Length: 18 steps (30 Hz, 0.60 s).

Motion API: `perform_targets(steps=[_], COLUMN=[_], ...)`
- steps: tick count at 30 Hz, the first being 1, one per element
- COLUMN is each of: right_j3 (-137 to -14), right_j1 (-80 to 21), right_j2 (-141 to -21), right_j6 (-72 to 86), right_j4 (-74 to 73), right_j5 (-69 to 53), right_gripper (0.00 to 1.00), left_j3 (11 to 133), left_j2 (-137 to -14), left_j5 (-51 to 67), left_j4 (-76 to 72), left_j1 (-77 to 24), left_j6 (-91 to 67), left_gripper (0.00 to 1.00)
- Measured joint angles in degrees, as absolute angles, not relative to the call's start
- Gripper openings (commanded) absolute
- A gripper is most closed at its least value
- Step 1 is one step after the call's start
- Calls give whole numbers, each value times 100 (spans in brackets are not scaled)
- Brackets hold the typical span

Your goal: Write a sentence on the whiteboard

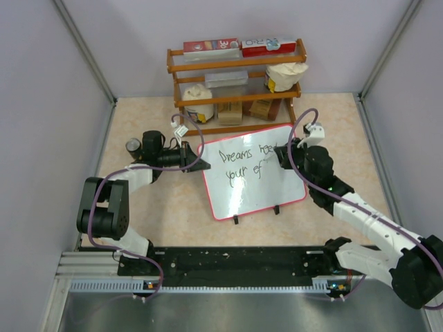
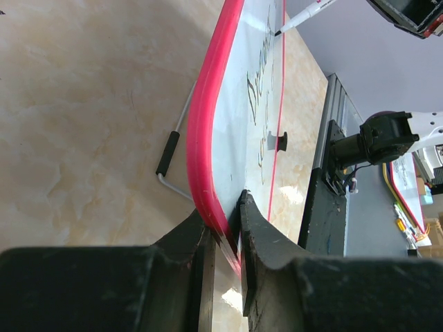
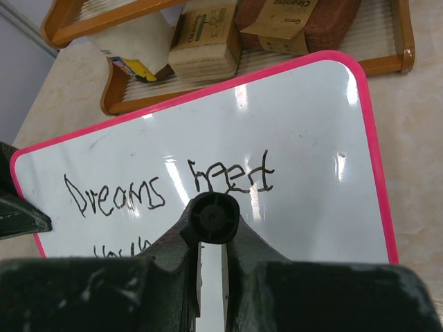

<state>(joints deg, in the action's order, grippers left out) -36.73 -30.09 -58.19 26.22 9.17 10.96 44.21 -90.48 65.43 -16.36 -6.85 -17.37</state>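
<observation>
Top external view had the whiteboard (image 1: 259,187) on the desk (image 1: 159,207) before a wooden rack (image 1: 235,66), its long axis running left to right, right end a little farther back, tabs on the near edge; the left gripper (image 1: 196,160) pinched its red left rim, and the right gripper (image 1: 280,158), over its right half, clamped a marker (image 2: 304,15). The sentence (image 1: 242,164) read "Dreams need" above "your ef". Folded at the elbow, the left arm (image 1: 104,207) sent its forearm right; the right arm (image 1: 367,214) stretched diagonally from the near right corner

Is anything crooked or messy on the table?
The whiteboard sits crooked, turned at an angle to the wooden shelf behind it. The left pincer grips its red edge. Nothing looks spilled or broken.
</observation>
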Motion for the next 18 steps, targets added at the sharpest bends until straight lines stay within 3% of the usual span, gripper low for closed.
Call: perform_targets(steps=[18], right_j3=[-3140], right_j1=[-3009], right_j2=[-5387], right_j6=[2679], right_j4=[790], right_j5=[727], right_gripper=[0], left_j3=[4421], left_j2=[-9048], left_j5=[6536], left_j4=[-1625], left_j1=[-685], left_j6=[-1737], left_gripper=[0])
